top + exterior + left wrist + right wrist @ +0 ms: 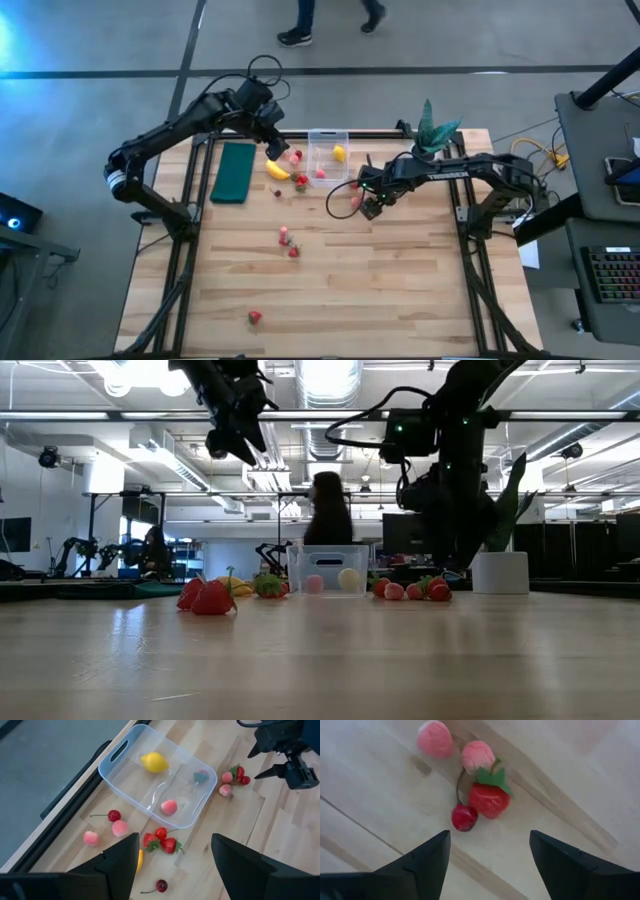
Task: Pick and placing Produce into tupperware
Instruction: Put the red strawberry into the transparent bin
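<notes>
I see the small clear rectangular plastic tupperware box (159,782) sitting near the far edge of the pale wooden desk (380,290), its handle slot facing the edge. Inside it lie a small yellow lemon (154,762), a pink round fruit (169,807) and a faint teal-and-pink piece (201,776) I cannot identify. The box is see-through, so the wood grain shows through its floor.

Just outside the box, on the side of my left arm, I count a red cherry on a stem (114,815), two pale pink fruits (120,827), a cluster of red strawberries with green leaves (162,841) and another dark cherry (161,885). A small yellow banana (277,170) lies beside them, near a dark green flat rectangular pad (234,172). On the box's other side sits a second little group — a red strawberry with a green top (489,799), a red cherry (464,817) touching it, and two pink fruits (435,738) just beyond. More red fruits (288,243) lie scattered mid-desk, and one strawberry (254,317) lies alone near the front edge.

My left hand (172,857) hangs above the box-side cluster, fingers spread wide and empty. My right hand (490,862) hovers over the strawberry-and-cherry group, fingers apart, holding nothing. A green potted plant in a white pot (499,571) stands at the far corner on the right arm's side. A person (327,510) stands in the room behind the desk.
</notes>
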Controlling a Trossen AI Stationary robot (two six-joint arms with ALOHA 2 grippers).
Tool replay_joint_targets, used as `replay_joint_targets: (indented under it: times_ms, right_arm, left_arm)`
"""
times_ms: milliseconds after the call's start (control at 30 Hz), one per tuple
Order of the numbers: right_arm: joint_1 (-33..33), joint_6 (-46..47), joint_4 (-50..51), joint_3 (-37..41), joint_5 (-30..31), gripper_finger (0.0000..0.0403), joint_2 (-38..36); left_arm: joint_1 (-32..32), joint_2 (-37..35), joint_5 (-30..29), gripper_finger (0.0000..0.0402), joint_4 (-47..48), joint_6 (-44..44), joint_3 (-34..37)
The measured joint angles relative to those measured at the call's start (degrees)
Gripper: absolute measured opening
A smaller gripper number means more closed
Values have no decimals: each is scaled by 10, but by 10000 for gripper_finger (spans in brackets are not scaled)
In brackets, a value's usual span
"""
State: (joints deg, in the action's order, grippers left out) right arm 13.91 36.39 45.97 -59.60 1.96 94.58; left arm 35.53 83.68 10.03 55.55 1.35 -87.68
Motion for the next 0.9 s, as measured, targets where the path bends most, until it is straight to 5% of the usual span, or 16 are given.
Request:
replay_joint_targets:
  times_ms: [900]
  right_arm:
    - [4,-5,-84,13,24,212,50]
  left_arm:
    - [-5,5,0,233,-1,0,0]
